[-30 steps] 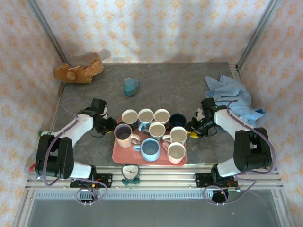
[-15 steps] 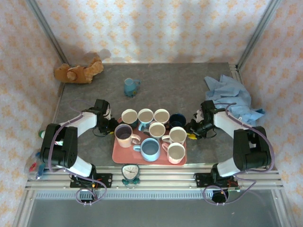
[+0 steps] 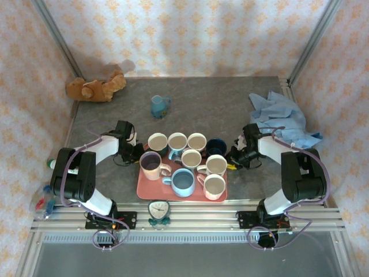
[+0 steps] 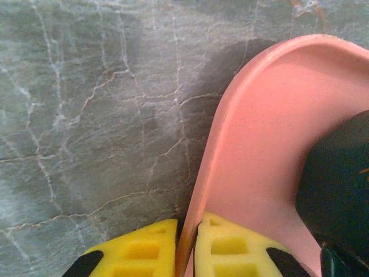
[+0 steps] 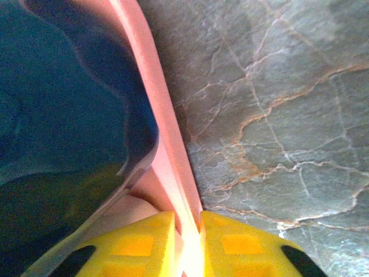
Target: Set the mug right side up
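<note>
Mug in pale blue stands alone on the grey worktop, at 11 o'clock from the pink tray and well apart from it. From above we cannot tell which way its mouth faces. Only the overhead view gives us this mug, along with the nine tray mugs, all mouth-up and packed rim to rim. The wrist cameras add what the overhead cannot. At the tray's 9 o'clock edge, the left claw is closed tight on the raised rim, one ribbed yellow pad outside over the stone and the other inside on the tray floor. At the 3 o'clock edge, the right claw likewise pinches the rim between its pads, with a glossy dark blue mug just beside it inside the tray. Open room lies across the middle and far worktop. A brown teddy fills the 10 o'clock corner and a crumpled blue cloth lies against the 2 o'clock edge. The worktop is matte grey with pale marble-like veins, and the tray is smooth plastic with rounded corners and a curled lip.
</note>
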{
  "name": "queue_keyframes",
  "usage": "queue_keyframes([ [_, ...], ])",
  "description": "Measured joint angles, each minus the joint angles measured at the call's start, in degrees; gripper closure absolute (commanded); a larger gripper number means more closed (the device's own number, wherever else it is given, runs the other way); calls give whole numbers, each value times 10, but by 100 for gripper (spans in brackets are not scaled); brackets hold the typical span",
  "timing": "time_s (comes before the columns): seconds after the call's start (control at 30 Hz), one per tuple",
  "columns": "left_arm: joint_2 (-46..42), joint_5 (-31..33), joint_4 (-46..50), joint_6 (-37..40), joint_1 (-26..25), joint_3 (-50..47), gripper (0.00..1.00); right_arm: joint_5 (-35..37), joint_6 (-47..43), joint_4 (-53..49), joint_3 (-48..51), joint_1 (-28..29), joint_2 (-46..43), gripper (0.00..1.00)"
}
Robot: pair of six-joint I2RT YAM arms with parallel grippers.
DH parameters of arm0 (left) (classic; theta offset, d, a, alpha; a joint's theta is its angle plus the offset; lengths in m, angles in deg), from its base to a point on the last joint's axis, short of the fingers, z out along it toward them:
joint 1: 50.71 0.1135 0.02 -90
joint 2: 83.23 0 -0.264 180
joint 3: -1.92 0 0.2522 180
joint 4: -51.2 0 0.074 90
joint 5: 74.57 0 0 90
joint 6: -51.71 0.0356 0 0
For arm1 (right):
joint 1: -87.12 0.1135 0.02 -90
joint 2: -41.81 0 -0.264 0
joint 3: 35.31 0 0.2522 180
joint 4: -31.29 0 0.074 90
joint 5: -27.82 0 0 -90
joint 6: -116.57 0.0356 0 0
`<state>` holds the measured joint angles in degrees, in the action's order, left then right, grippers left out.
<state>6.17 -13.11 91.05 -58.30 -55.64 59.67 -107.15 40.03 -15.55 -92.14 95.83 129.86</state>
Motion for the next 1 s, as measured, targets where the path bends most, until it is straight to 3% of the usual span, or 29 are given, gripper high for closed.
queue_keyframes([
  [0.5,19,-6,22,21,-2,21,100,10,-9,10,0,0,9,100],
  [1.0,72,-4,50,16,-24,85,100,25,22,-3,-46,-29,42,100],
])
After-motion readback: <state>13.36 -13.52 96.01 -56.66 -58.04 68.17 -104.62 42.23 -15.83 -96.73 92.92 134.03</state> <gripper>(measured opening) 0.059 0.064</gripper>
